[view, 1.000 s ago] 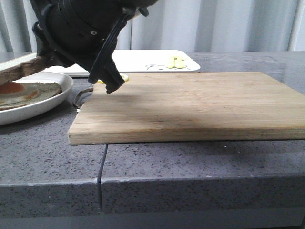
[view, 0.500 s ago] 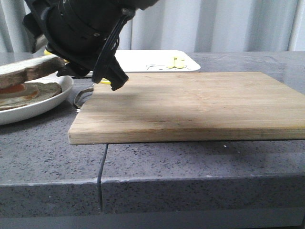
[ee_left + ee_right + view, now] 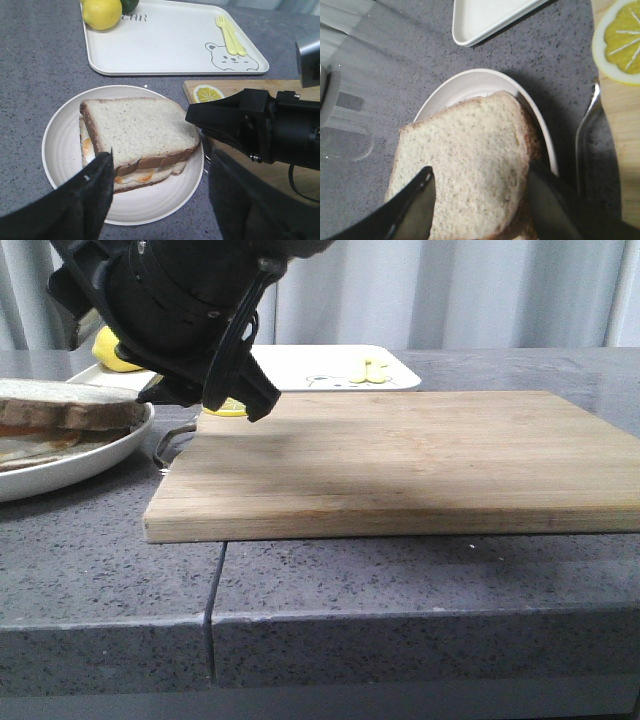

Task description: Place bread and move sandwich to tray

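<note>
Bread (image 3: 140,131) seated on sandwich (image 3: 135,172), round white plate (image 3: 60,150), grey table (image 3: 35,75).
Pale speckled slice, brown crust, covers egg; white bear tray (image 3: 165,45) lies just beyond. Right claw (image 3: 480,200) spread wide over slice; left claw (image 3: 160,185) wide, empty.

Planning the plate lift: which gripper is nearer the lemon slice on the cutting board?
Right. The right gripper reaches over the sandwich beside the lemon slice; the left gripper hangs above the plate's near side.
</note>
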### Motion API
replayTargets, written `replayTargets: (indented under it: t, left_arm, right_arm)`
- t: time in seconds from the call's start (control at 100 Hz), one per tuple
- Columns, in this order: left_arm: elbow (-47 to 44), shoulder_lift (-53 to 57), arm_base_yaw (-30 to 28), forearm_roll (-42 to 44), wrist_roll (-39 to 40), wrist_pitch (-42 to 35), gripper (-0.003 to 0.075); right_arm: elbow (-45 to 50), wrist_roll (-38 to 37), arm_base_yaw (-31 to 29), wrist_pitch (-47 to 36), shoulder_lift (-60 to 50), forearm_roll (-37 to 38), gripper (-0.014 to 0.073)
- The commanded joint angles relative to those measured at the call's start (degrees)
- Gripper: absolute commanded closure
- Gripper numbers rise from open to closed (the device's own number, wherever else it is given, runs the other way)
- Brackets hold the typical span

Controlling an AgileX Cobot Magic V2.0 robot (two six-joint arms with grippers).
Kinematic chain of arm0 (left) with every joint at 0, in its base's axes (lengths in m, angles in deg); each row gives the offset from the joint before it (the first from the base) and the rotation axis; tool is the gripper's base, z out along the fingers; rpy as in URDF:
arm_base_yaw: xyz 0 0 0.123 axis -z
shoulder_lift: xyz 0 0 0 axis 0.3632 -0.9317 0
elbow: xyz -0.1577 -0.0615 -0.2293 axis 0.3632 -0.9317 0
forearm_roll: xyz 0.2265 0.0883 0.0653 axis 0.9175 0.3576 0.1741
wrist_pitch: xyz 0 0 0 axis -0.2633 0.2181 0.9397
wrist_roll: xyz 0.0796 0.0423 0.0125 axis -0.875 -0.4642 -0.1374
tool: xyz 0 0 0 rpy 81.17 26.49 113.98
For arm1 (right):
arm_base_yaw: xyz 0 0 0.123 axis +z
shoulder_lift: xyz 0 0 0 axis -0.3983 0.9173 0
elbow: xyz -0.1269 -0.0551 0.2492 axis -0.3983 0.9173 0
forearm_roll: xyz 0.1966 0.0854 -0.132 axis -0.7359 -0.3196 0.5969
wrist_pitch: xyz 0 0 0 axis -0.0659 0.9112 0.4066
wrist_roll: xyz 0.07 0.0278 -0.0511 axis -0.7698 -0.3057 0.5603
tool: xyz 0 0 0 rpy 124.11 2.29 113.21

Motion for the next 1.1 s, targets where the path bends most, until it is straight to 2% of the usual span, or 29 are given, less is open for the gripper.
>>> replayTargets:
  t: [0.0, 0.15, 0.4, 0.54, 0.71, 0.9, 1.09]
  left_arm:
    - [2.0, -0.3, -0.1, -1.5, 0.0, -3.4, 0.0335]
    - [2.0, -0.3, -0.1, -1.5, 0.0, -3.4, 0.0335]
    - [2.0, -0.3, -0.1, -1.5, 0.0, -3.4, 0.0335]
    - [2.0, -0.3, -0.1, -1.5, 0.0, -3.4, 0.0335]
    - [2.0, -0.3, -0.1, -1.5, 0.0, -3.4, 0.0335]
    - [2.0, -0.3, -0.1, -1.5, 0.0, -3.4, 0.0335]
    - [2.0, -0.3, -0.1, -1.5, 0.0, -3.4, 0.0335]
  right_arm:
    - [-1.5, 2.2, -0.1, -0.2, -4.4, -0.2, 0.0167]
    - [-1.5, 4.8, -1.3, -0.7, -7.6, 3.6, 0.0167]
    - [1.3, 6.2, -6.3, -0.4, -16.9, 15.1, 0.0167]
    - [6.5, 6.2, -12.3, 0.7, -23.8, 21.6, 0.0167]
    - [14.0, 6.2, -22.7, 4.4, -32.5, 29.8, 0.0167]
    - [20.6, 6.1, -33.0, 9.1, -41.3, 44.5, 0.0167]
    - [25.9, 5.0, -41.2, 13.1, -49.6, 55.0, 0.0167]
